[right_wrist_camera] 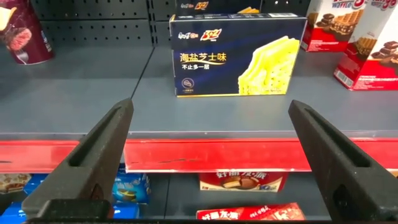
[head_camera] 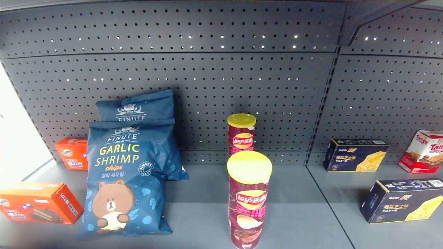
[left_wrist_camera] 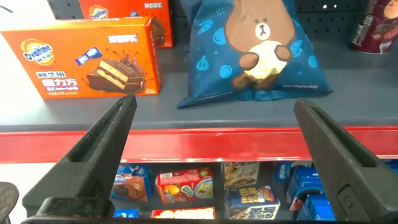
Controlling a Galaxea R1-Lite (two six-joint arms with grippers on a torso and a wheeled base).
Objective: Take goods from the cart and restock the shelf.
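Shelf stock, one bay: the grey shelf (head_camera: 193, 207) is carrying goods in front-and-back pairs against a perforated back panel (head_camera: 207, 69). At the robot's far left, a front orange cake box (head_camera: 38, 202) pictured with a chocolate-coated slice is standing on its long edge, and a rear orange cake box (head_camera: 71, 153) is standing by the panel. Next, a front navy chip bag (head_camera: 124, 180) with pale lettering and a brown cartoon bear is standing upright, overlapping a rear navy chip bag (head_camera: 138, 107) behind it. At centre, a front crisp canister (head_camera: 247, 204), maroon with a yellow lid and a red-and-yellow logo, is standing ahead of a rear crisp canister (head_camera: 241, 135). To the right, a front navy cracker box (head_camera: 405, 200) and a rear navy cracker box (head_camera: 356, 155) are showing yellow sandwich crackers, and a red-and-white wafer box (head_camera: 424, 150) is sitting at the edge. The wrist views are adding a red price rail (left_wrist_camera: 211, 144) along the shelf's front edge and small packaged snacks (right_wrist_camera: 242, 182) on the tier beneath. The left end effector (left_wrist_camera: 214, 102) is hovering in front of the rail, facing the bear bag and front cake box, fingers spread wide and holding nothing. The right end effector (right_wrist_camera: 210, 104) is likewise hanging open and empty, facing the front cracker box.
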